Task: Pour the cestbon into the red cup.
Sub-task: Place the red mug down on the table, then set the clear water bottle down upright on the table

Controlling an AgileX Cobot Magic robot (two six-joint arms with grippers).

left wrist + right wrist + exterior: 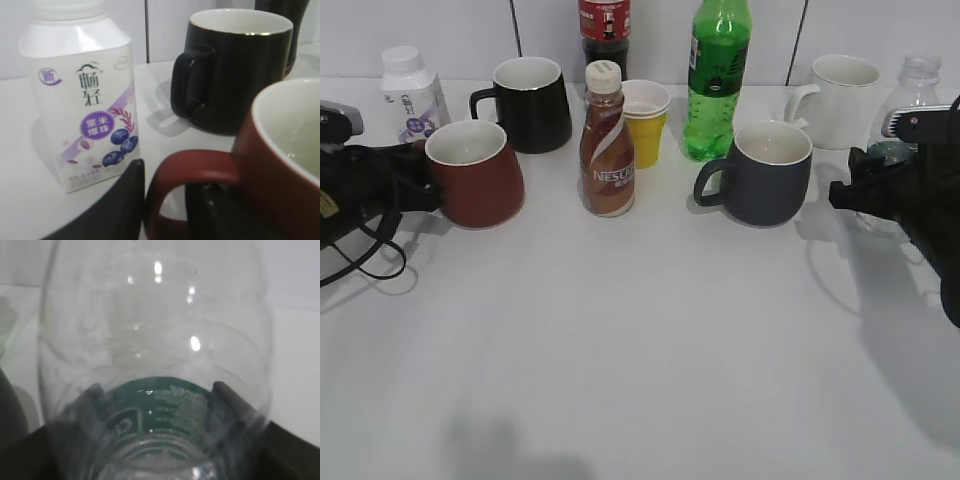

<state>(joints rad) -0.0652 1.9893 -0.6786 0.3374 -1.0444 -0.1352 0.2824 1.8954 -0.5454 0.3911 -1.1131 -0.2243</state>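
The red cup [480, 185] stands at the left of the table, and its white inside shows in the left wrist view [280, 165]. My left gripper [420, 172] is opening around its loop handle, with one finger outside the loop and one inside it [167, 185]. The cestbon [910, 95], a clear ribbed bottle with no cap, stands upright at the far right. My right gripper [860, 190] is shut on its lower body. In the right wrist view the bottle [155, 340] fills the frame, with its green label between the two fingers [157, 390].
A white yogurt bottle [410, 95] and a black mug [535, 105] stand just behind the red cup. A Nescafe bottle [607, 150], yellow cup [646, 125], green soda bottle [717, 80], dark grey mug [770, 175] and white mug [842, 100] stand between the two grippers.
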